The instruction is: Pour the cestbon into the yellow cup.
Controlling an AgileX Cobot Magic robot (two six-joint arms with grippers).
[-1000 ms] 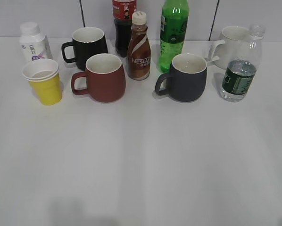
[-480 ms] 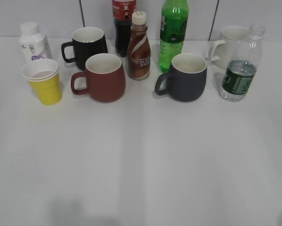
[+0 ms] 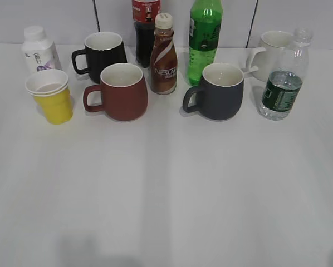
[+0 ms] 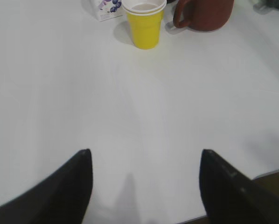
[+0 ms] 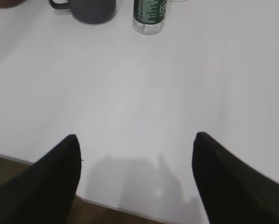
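The cestbon (image 3: pixel 283 83) is a clear bottle with a dark green label, standing upright at the far right of the table; its lower part also shows in the right wrist view (image 5: pixel 149 16). The yellow cup (image 3: pixel 50 97) with a white rim stands upright at the far left, and also shows in the left wrist view (image 4: pixel 144 23). My left gripper (image 4: pixel 144 161) is open and empty above the near table edge, well short of the cup. My right gripper (image 5: pixel 136 144) is open and empty near the front edge, well short of the bottle. Neither arm shows in the exterior view.
A white bottle (image 3: pixel 38 50), black mug (image 3: pixel 102 54), brown mug (image 3: pixel 121 92), Nescafe bottle (image 3: pixel 163 55), cola bottle (image 3: pixel 146 28), green soda bottle (image 3: pixel 204 39), dark grey mug (image 3: pixel 219 92) and white mug (image 3: pixel 272 53) stand along the back. The white table (image 3: pixel 166 189) fills the foreground.
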